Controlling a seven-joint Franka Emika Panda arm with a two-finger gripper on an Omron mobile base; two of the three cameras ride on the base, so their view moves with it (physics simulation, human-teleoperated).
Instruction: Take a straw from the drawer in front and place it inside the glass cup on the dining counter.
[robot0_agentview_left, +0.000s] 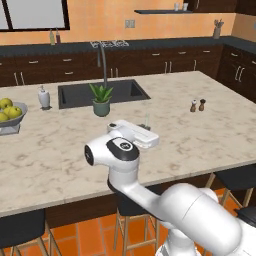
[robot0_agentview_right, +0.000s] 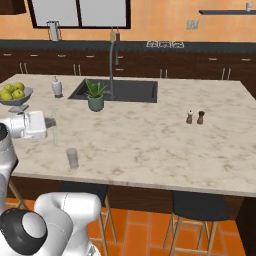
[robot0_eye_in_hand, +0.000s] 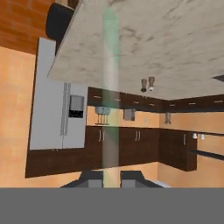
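Gripper (robot0_eye_in_hand: 111, 177) clenched on straw (robot0_eye_in_hand: 110, 94), which runs up centre of hand view, blurred. Straw stands upright left of frame in right base view, beside white hand. Glass cup (robot0_agentview_right: 72, 157) lower left on beige worktop (robot0_agentview_right: 150, 135), near front edge, just below straw.

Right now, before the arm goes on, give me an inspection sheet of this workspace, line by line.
Surface: beige marbled stone dining counter with a sunken dark sink.
Job's things: thin pale straw, roughly upright in the hand; small clear glass cup near the counter's front edge, straw not yet in it.
Clutter: potted green plant, white soap bottle, bowl of yellow-green fruit, salt and pepper shakers.
Hand: shut on the straw, above the counter, off to one side of the cup.
Cables: nothing seen.
Surroundings: dark wood cabinets, black stools, orange walls.
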